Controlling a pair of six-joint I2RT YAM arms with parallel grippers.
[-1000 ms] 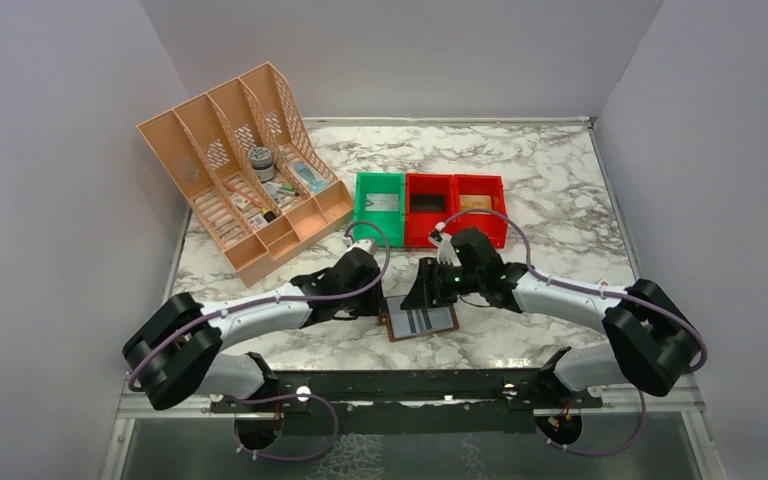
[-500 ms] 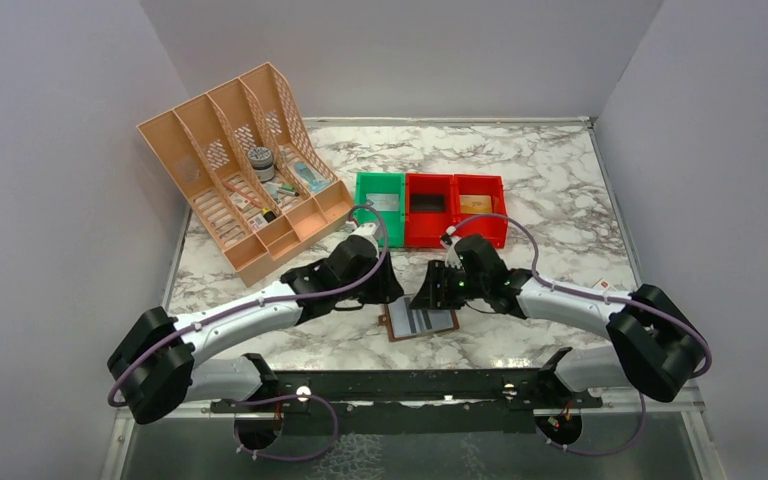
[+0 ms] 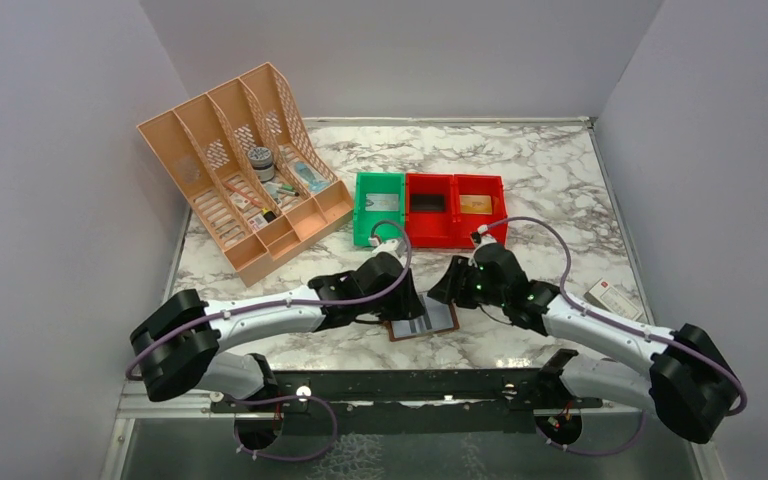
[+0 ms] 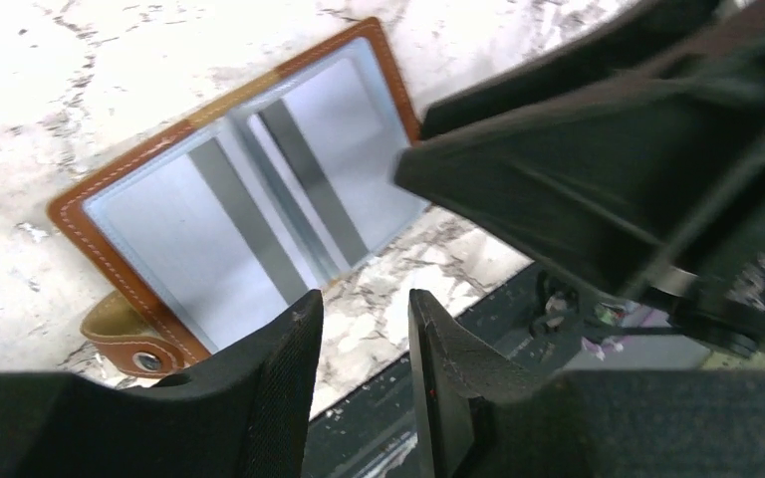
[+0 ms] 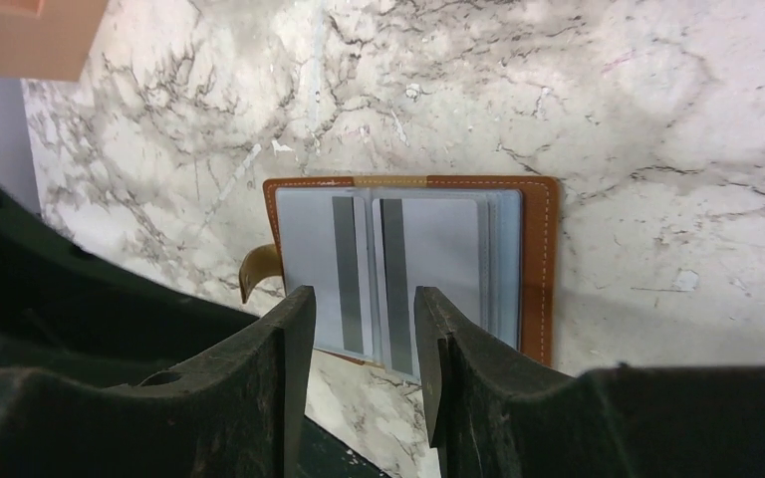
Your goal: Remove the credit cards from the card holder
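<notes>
Left gripper: our left gripper (image 4: pixel 364 304) has its two black fingers partly apart, with only bare counter showing in the gap. It holds nothing.
Left gripper position: it hovers above the holder, near its middle. We cannot tell whether it touches the leather.
Right gripper: our right gripper (image 5: pixel 364 299) is also partly open and empty, its fingers framing the near edge of the holder from above. There is no contact here.
Card holder: the small brown leather bifold card holder (image 3: pixel 422 322) lies open and flat on the white marble-patterned counter (image 3: pixel 560 180), near its front edge, between the two grippers.
Credit cards: two pale grey-blue credit cards (image 5: pixel 428 264), each with a darker band, sit side by side in the holder, one in each half. The edges of further cards show stacked on the right half.
Other things: a green plastic bin (image 3: pixel 378 207) and two red plastic bins (image 3: pixel 455 208) stand in a row farther back.
</notes>
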